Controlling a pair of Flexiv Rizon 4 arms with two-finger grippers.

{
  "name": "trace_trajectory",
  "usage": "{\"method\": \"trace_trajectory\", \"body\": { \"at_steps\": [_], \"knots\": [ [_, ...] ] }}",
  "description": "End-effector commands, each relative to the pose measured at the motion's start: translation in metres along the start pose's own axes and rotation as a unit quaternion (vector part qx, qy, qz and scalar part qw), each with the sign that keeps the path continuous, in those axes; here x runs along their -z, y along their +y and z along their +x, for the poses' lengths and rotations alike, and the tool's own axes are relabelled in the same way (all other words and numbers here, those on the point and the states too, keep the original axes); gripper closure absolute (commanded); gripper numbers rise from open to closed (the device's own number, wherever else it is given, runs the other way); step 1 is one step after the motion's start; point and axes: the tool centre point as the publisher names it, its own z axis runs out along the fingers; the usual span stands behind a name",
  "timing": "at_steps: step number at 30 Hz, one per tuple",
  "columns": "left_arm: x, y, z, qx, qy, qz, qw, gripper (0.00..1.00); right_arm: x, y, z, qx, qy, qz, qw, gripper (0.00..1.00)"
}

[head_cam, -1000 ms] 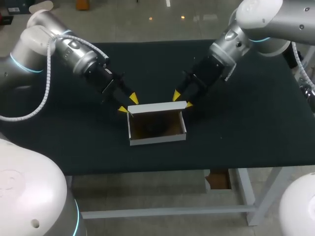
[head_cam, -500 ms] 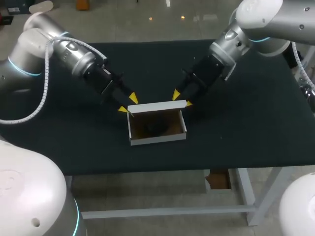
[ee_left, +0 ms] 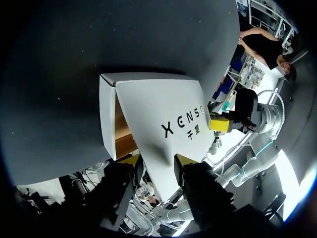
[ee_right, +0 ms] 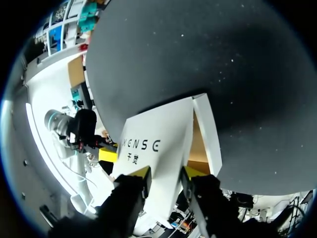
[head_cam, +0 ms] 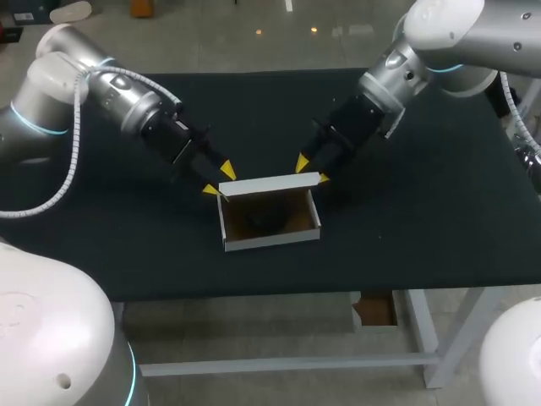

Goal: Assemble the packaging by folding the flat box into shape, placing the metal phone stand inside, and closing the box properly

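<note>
Left jaws, right jaws: wide apart, holding nothing, straddling lid [head_cam: 272,182] corners. Tip lid evenly forward over box [head_cam: 270,238]; keep stand [head_cam: 264,218] clear.

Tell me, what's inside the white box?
Inside the open box I see a brown floor and a dark lump, maybe the phone stand, too dim to be sure. The raised lid covers most of it in the wrist views.

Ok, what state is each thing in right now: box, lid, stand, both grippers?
box: folded up, open on top.
lid: raised, not closed.
phone stand: dark shape inside the box.
left gripper: open, astride the lid's corner.
right gripper: open, astride the lid's other corner.
</note>
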Motion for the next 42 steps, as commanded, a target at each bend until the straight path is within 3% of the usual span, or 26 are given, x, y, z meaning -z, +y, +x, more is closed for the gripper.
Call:
{"method": "trace_trajectory", "body": {
  "at_steps": [1, 14, 42],
  "knots": [
    [-0.0056, -0.0012, 0.0034, 0.001, 0.005, -0.003, 1.0, 0.57, -0.0063, -0.0001, 0.0047, -0.001, 0.0, -0.001, 1.0, 0.58],
    [-0.0036, -0.0039, 0.0019, 0.014, 0.017, -0.018, 1.0, 0.54, -0.0073, 0.0002, 0.0057, 0.001, 0.0, -0.006, 1.0, 0.58],
    [-0.0013, -0.0052, 0.0041, 0.017, 0.02, -0.011, 1.0, 0.62, -0.0098, -0.0019, 0.0058, 0.002, 0.001, -0.011, 1.0, 0.59]
  ]
}}
